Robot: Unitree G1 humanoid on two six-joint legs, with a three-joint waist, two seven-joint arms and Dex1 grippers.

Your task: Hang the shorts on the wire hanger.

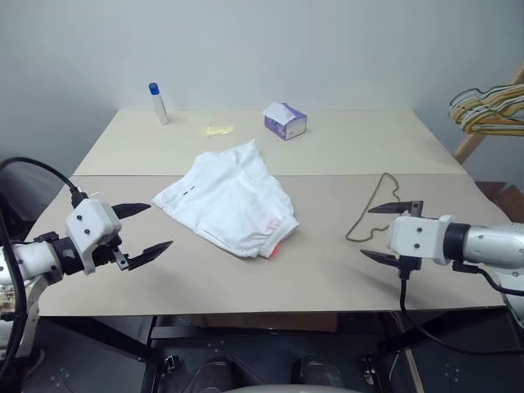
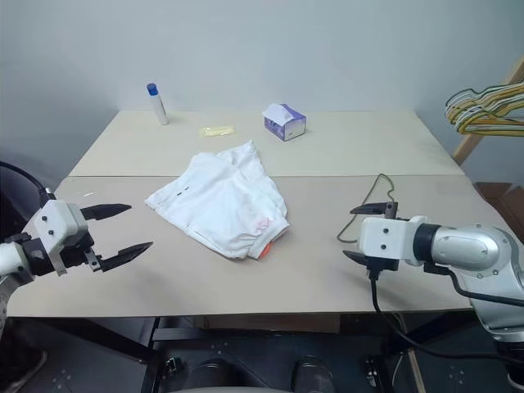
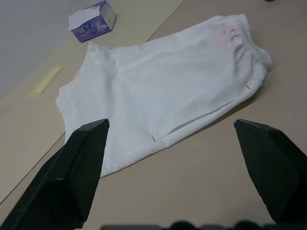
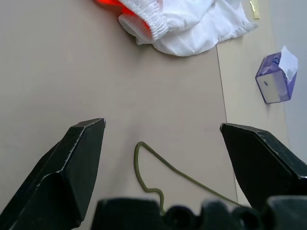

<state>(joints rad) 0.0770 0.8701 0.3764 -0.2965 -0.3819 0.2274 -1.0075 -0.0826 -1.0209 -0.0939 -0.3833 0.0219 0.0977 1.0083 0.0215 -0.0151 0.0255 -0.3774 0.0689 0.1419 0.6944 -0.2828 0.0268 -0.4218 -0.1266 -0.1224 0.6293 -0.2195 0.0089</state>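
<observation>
While the shorts [image 1: 229, 199] lie apart, right gripper [image 1: 394, 232] (open) overlaps wire hanger [image 1: 372, 205].

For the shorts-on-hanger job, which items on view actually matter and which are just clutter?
Belongs to the job:
- shorts, lying crumpled mid-table
- wire hanger, flat on the table by the right gripper
- left gripper, fingers open, like the right's

Just lying about:
- tissue box
- blue-capped tube
- pale yellow strip
- bunch of hangers beyond the table's right edge

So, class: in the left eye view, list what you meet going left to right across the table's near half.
Open left pincer → crumpled white fabric shorts → thin olive-grey wire hanger → open right pincer.
</observation>
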